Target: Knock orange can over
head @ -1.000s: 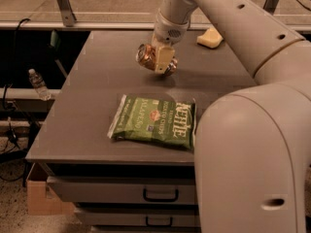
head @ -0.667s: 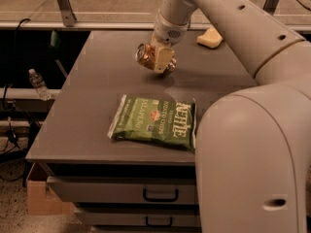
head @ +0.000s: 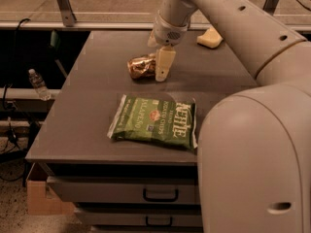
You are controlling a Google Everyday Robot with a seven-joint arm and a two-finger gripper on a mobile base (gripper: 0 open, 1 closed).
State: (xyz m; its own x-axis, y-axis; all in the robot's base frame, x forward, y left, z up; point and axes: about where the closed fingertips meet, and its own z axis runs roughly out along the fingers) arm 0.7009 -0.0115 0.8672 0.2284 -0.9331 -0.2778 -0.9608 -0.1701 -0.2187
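The orange can [head: 141,67] lies on its side on the grey table [head: 97,106], its length running left to right, in the far middle of the tabletop. My gripper [head: 162,70] hangs from the arm [head: 171,18] straight down at the can's right end, touching or almost touching it, with its tip close to the tabletop.
A green chip bag [head: 154,122] lies flat in front of the can, near the table's front edge. A yellow sponge [head: 210,37] sits at the back right. My own pale body [head: 257,154] fills the right foreground. Drawers [head: 160,195] lie under the table. A water bottle [head: 38,84] stands at the far left.
The can was held up in the gripper; now it lies lower, on its side on the table left of the gripper. The gripper has barely moved.
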